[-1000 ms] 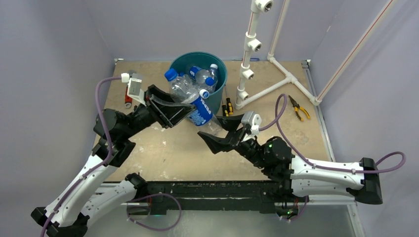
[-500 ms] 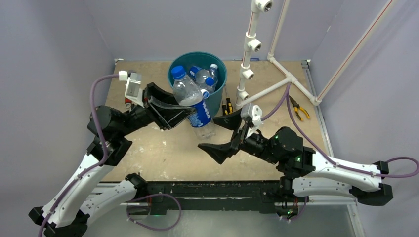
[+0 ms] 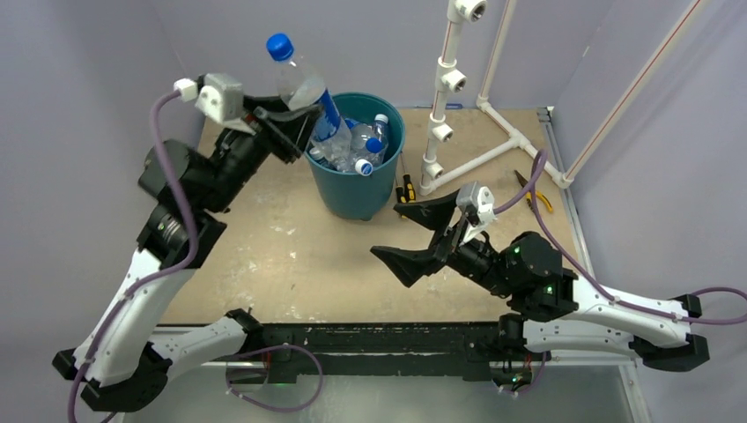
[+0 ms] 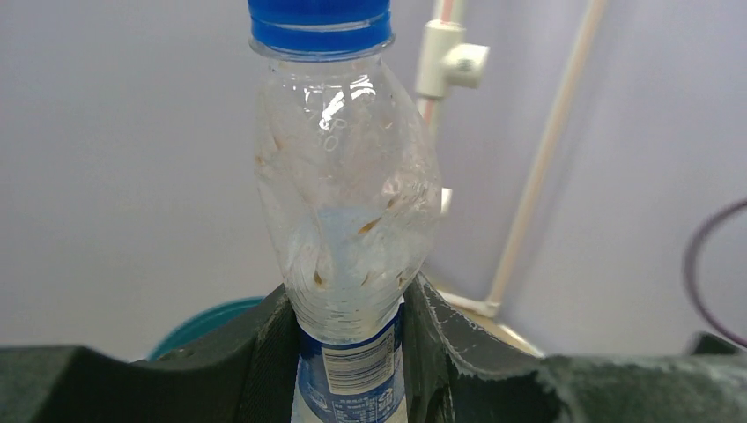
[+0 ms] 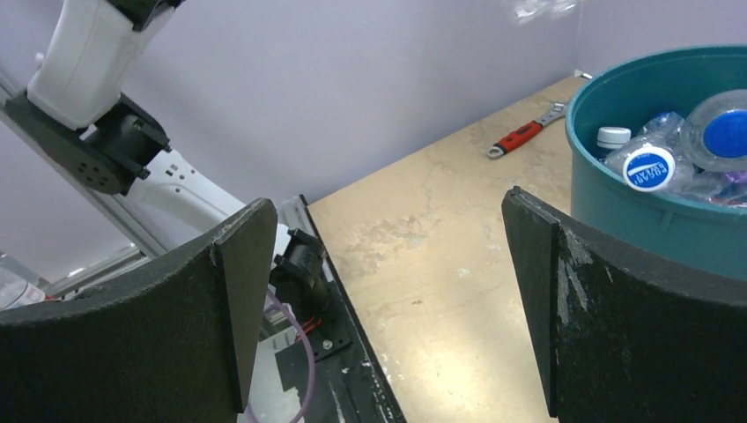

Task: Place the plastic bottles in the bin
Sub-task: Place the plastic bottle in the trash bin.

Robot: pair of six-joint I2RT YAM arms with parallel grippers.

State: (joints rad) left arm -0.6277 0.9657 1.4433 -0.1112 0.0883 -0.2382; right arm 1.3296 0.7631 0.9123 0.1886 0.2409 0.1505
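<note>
A: From above, where was the bottle (image 3: 299,81)?

B: Up in the left end effector (image 3: 298,115), which was clamped on its waist. It was at the bin's (image 3: 357,189) 10 o'clock rim, with its cap leaning toward 11 o'clock and its base inside the rim.

A: Why that pose?

B: Probably so that letting go would drop it base-first among the other bottles (image 3: 366,145). The bin sat at the bench's (image 3: 282,264) 12 o'clock.

A: And the right end effector (image 3: 388,232)?

B: It was at the bin's 5 o'clock with its jaws wide and nothing in them. My guess is it was kept low and clear of the drop.

A: What did the left wrist show?

B: The left end effector (image 4: 352,352) pinched the bottle (image 4: 348,211) just above its label, cap at 12 o'clock. A sliver of the bin (image 4: 207,322) showed at 7 o'clock and the pipe frame (image 4: 546,159) at 2 o'clock. The squeeze dented the waist, so the bottle looked soft and empty.

A: And the right wrist?

B: The right end effector (image 5: 388,291) was spread, with only bare bench (image 5: 423,247) between its fingers. The bin (image 5: 652,220) was at 3 o'clock with capped bottles (image 5: 647,167) inside. A wrench (image 5: 524,137) lay at 1 o'clock, apart from the bin.
</note>
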